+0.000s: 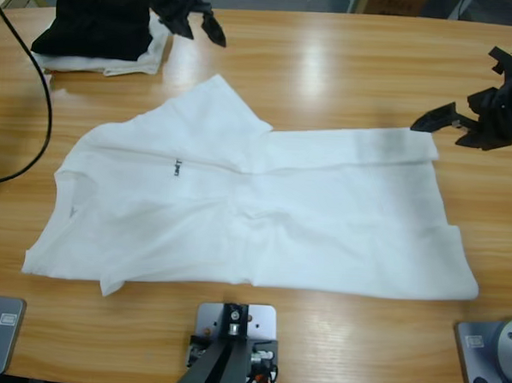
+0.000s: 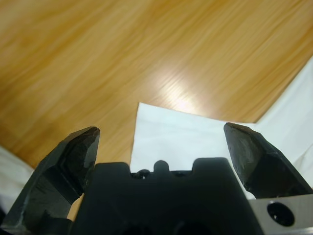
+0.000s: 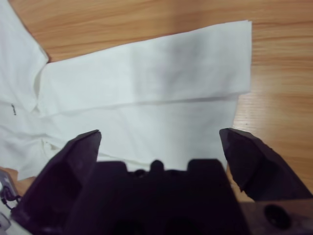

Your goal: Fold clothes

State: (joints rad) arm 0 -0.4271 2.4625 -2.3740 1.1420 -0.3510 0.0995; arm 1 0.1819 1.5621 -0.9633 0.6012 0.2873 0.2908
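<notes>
Left hand (image 1: 200,21) spread, empty, above sleeve tip | right hand (image 1: 475,117) spread, empty, by hem corner | T-shirt (image 1: 263,218) partly folded on bench (image 1: 332,58) | risk: thin cotton, a pinch may catch one layer, undoing the fold

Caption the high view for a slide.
Large white cotton T-shirt partly folded on the wooden table, both black grippers open beside it.

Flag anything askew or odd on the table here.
The T-shirt lies crooked and half folded, its far sleeve sticking out and wrinkles near the logo. Nothing spilled or damaged. Both grippers hang open, holding nothing.
</notes>
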